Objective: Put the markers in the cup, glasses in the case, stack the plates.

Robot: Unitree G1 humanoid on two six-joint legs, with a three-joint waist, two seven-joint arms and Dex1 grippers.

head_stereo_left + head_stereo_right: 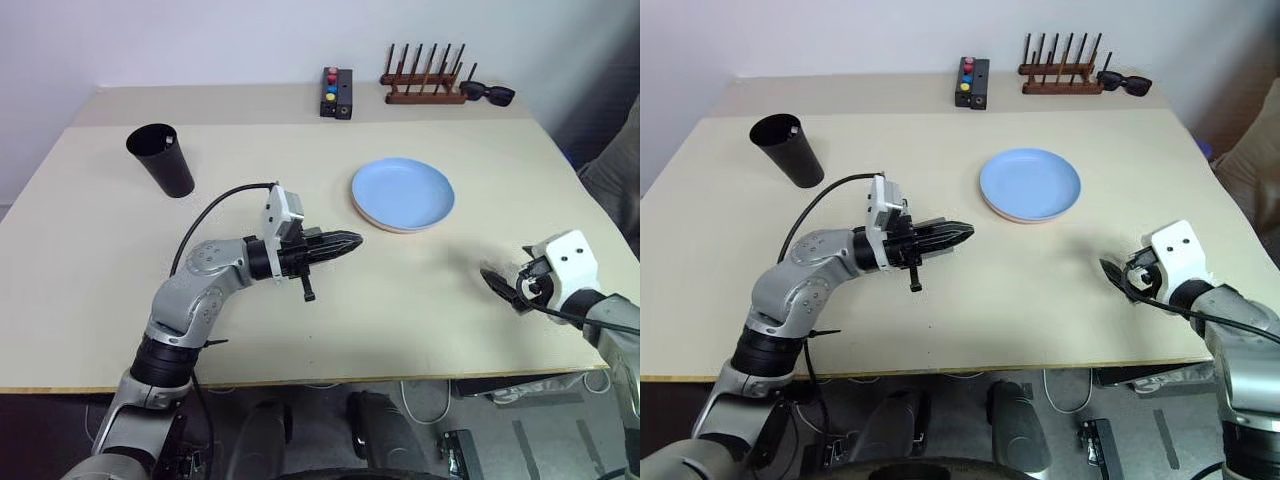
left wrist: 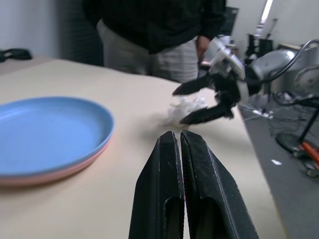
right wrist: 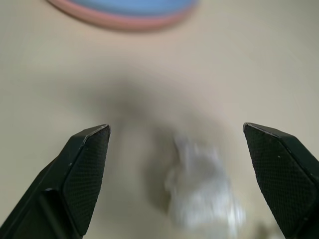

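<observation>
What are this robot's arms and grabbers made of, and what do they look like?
Both arms are silver-grey rounded metal segments with black joint bands. Each wrist carries a white boxy housing, and a black cable loops along each arm. The left gripper and right gripper end in black tapered jaws with textured inner pads.

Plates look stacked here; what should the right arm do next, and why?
Probably close the right gripper on the white wad and carry it over to the plates. Its jaws stand wide open and empty, the thing ahead of them is a crumpled white wad, and the blue plate already sits on the pink plate.
</observation>
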